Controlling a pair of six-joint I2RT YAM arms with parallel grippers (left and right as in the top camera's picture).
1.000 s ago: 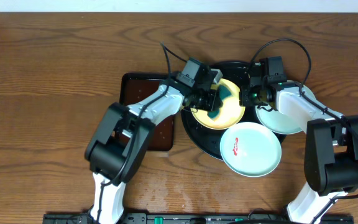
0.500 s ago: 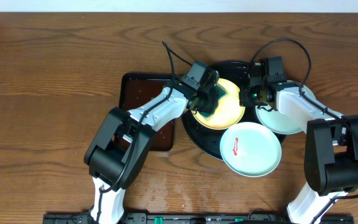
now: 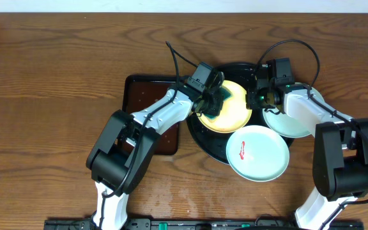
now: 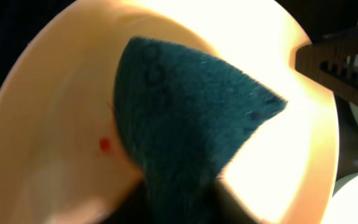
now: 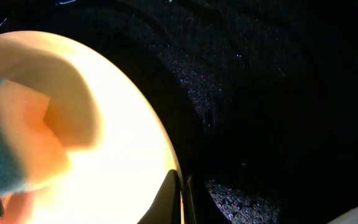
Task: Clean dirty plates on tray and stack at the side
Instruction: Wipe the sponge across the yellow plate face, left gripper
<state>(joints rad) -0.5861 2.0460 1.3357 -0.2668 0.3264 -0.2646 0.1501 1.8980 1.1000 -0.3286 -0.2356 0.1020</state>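
L gripper [image 3: 214,102] pinching a dk teal sponge [image 4: 185,118], its own fingers hidden behind it in wrist view; sponge pressed flat on the yellow plate [image 3: 232,118], directly under the gripper; small red speck [image 4: 105,144] on plate just beside the sponge edge. R gripper [image 3: 258,97] facing L gripper across the plate, closed thin on the plate's rim as far as wrist view shows; one of its fingers [image 4: 340,59] visible over that rim. Yellow plate sits on black tray [image 3: 203,142], between the 2 grippers. Smeared mint plate [image 3: 264,163] near R gripper, toward robot base, overlapping tray rim; red smear [image 3: 241,152] on its L-gripper side. Second mint plate [image 3: 292,124] just beside R gripper, partly under R forearm. Brown tray [image 3: 147,102] behind L gripper under L arm, on table [image 3: 56,96].
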